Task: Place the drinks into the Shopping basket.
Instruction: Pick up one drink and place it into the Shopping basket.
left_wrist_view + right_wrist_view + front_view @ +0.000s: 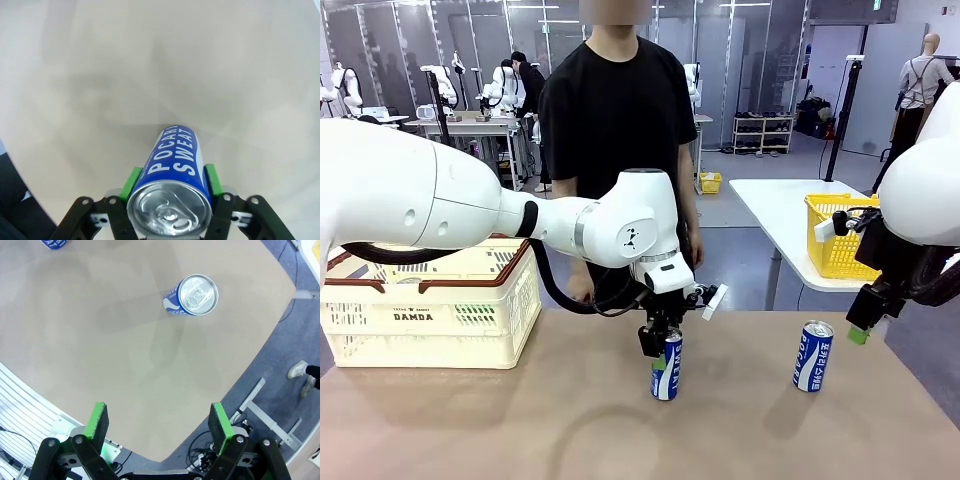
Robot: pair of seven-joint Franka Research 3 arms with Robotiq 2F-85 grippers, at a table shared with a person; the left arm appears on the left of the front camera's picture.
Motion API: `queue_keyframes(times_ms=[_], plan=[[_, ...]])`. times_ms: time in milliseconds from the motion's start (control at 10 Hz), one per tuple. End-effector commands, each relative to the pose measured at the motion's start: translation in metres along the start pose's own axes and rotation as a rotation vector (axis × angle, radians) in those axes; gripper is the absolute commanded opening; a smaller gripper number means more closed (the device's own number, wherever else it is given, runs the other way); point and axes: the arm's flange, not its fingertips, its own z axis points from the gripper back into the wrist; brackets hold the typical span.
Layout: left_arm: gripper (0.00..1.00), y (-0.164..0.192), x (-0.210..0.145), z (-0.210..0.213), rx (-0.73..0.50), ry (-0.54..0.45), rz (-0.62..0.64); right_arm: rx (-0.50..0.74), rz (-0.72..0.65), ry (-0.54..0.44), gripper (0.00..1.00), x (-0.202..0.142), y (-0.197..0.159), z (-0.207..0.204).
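My left claw [661, 346] is clamped on an upright can [667, 372] at the tabletop [520, 420]. The basket [430, 310] waits well to its left. My right claw [160, 417] gapes apart near a second can [812, 356]. Neither can is in yet.

The tan table [520, 430] bore the Shopping basket [430, 310] at its left; one blue can [666, 372] stood upright mid-table; another blue can [812, 358] stood well right.

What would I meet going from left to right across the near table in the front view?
Shopping basket → Pocari Sweat can, held upright on the table in the left gripper → second blue and white can, standing free → right gripper, jaws open.
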Motion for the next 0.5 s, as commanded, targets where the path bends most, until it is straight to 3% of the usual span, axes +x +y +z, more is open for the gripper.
queue_keyframes(times_ms=[0,400], plan=[[0.02,0.001,0.009,0.006,-0.019,0.01,-0.001,-0.001,0.002,0.005,1.0,-0.001,-0.001,0.001],[0.0,-0.005,0.002,0.051,0.022,0.038,0.014,-0.001,0.002,0.005,1.0,-0.001,-0.001,0.001]])
